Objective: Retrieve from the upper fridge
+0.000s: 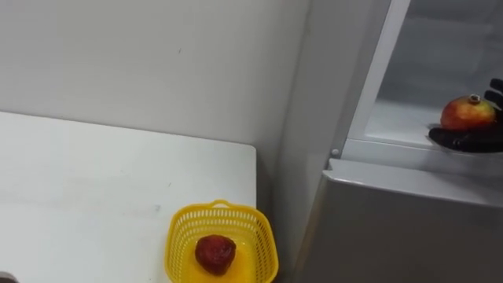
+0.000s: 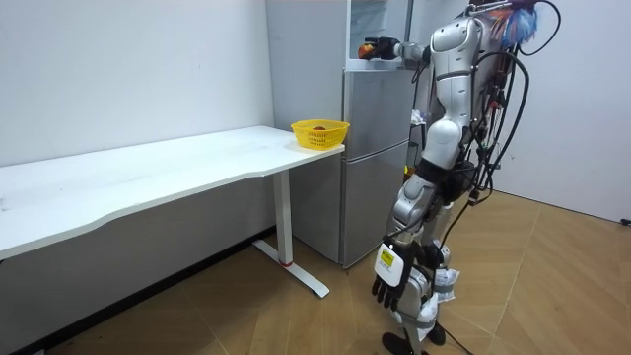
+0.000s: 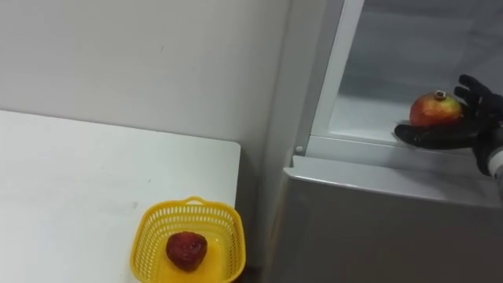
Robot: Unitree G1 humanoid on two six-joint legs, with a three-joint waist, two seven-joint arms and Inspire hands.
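A yellow lattice basket (image 3: pixel 149 236) with a dark red fruit (image 3: pixel 186 250) is seen on the white table (image 3: pixel 78 173); the left hand (image 2: pixel 389 281) is hung slack, fingers loose. Beyond, at the shelf (image 3: pixel 365 118) of the upper fridge (image 3: pixel 409 39), what appears a pomegranate (image 3: pixel 435 108), firm, glossy and likely weighty, rests on the right hand's (image 3: pixel 452 135) open fingers (image 3: pixel 474 88).

A white table (image 1: pixel 94 173) carries one yellow basket (image 1: pixel 222 207) at its corner beside the fridge (image 1: pixel 393 228), a red fruit (image 1: pixel 215 254) inside. On the fridge's upper shelf (image 3: pixel 365 118), at the front edge, a pomegranate (image 3: pixel 435 109) sits in the right hand (image 3: pixel 440 135); whether it touches the shelf is unclear. Table and fridge stand on wood floor (image 2: pixel 197 316).
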